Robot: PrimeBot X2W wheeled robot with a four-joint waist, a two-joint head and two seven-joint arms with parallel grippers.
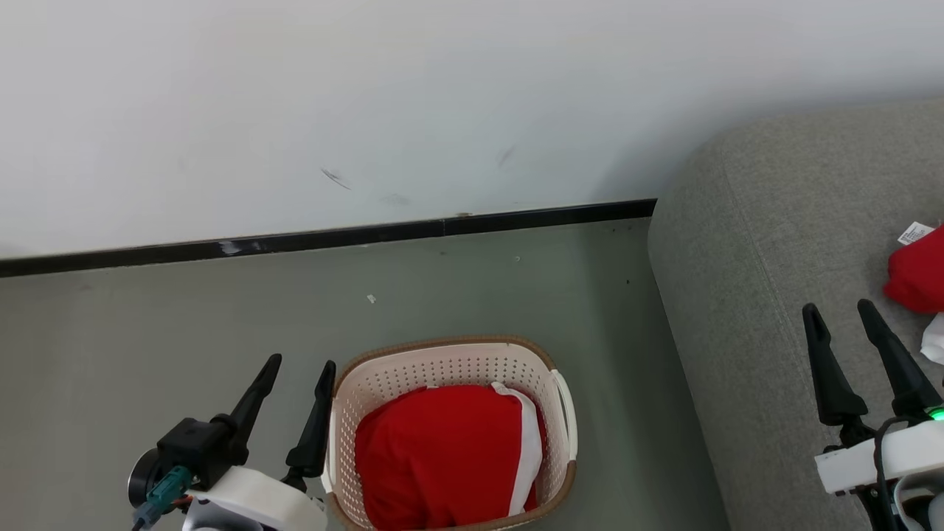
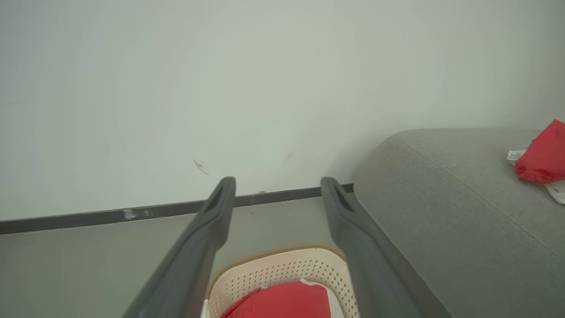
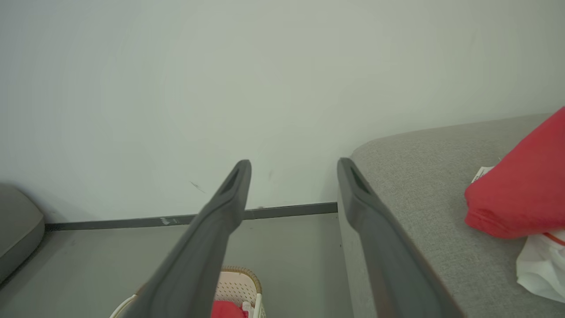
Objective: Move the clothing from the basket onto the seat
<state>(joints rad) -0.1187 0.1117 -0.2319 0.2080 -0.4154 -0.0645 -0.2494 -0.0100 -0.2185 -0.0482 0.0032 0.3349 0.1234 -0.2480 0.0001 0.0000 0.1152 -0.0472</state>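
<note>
Head view: basket (image 1: 442, 369) is sitting on the grey floor (image 1: 184, 332), with red clothing (image 1: 435, 450) lying bunched inside it, white trim showing along one edge. Left gripper (image 1: 301, 363) is hovering just left of the basket's rim, fingers spread and gripping nothing. Right gripper (image 1: 837, 307) is hanging well right of the basket, over the seat (image 1: 759, 243), likewise splayed and empty. A second red piece (image 1: 918, 273) is lying on the seat, farther right of the basket again (white tag sticking out).

Left wrist view: both fingers are pointing past the basket's far rim toward the wall (image 2: 265, 88). The clothing is showing low between them, touching neither.

Right wrist view: the basket is peeking in at the bottom edge, well below the fingertips.

Step in hand, as I am reading it: reaching for the next garment, with one piece seemingly delivered already. The next move is calling for the left gripper to shift right over the basket's mouth, dip in, and close on a good fold of cloth.
</note>
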